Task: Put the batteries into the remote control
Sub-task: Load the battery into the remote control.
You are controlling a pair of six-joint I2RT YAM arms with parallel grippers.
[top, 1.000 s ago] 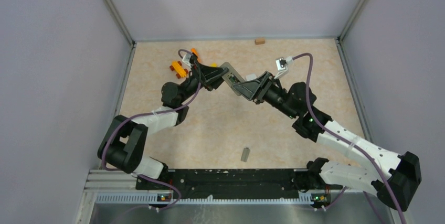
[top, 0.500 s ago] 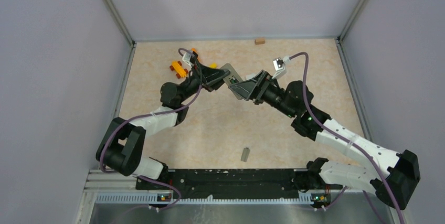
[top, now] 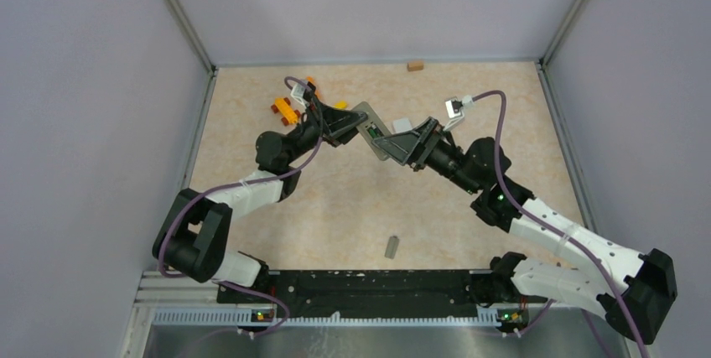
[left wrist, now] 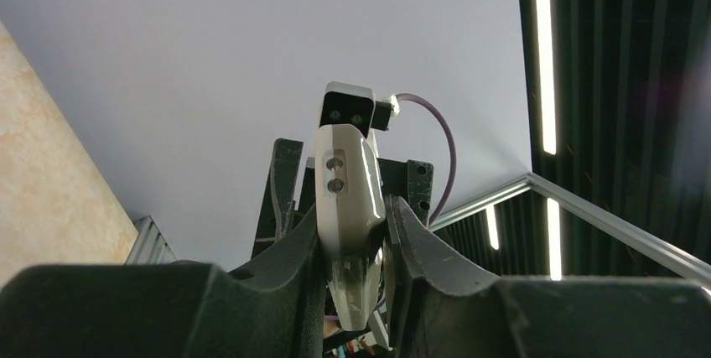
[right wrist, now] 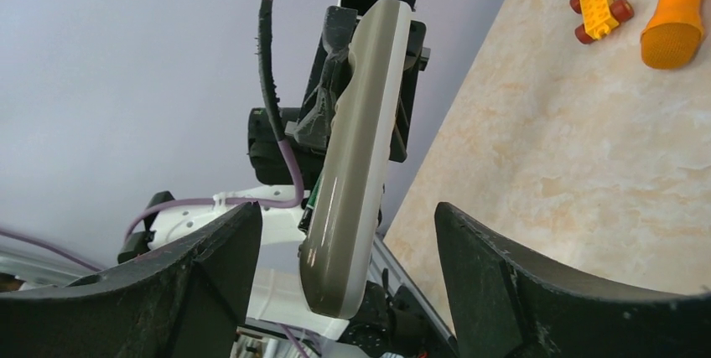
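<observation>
Across the far half of the table (top: 352, 207), both arms lean inward and meet above the surface: left arm (top: 251, 190) from its side, right arm (top: 545, 224) from the other.

Grip check from my station: the left gripper (left wrist: 352, 245) is clenched on the remote (right wrist: 356, 140), one finger pressed against each long side in its wrist view. It holds the remote clear of the table at about mid-width, with the free end pointing toward the right arm.

The right gripper (right wrist: 342, 232) is released, with its fingers spread wide. The remote's free end sits between them with a visible gap on either side, and I see no contact.

A patch of green shows on the remote in the top view and along its lower edge in the right wrist view. What sits inside I cannot tell.

Loose items on the table:
- An orange object (right wrist: 675, 14) lies beyond the left gripper.
- A yellow toy block (right wrist: 599, 4) with red-brown wheels lies just beside the orange object.
- A small grey piece (top: 391, 246) lies alone on the near half — too small to identify.
- A tan block (top: 414, 65) sits at the far edge, well apart from the rest.
</observation>
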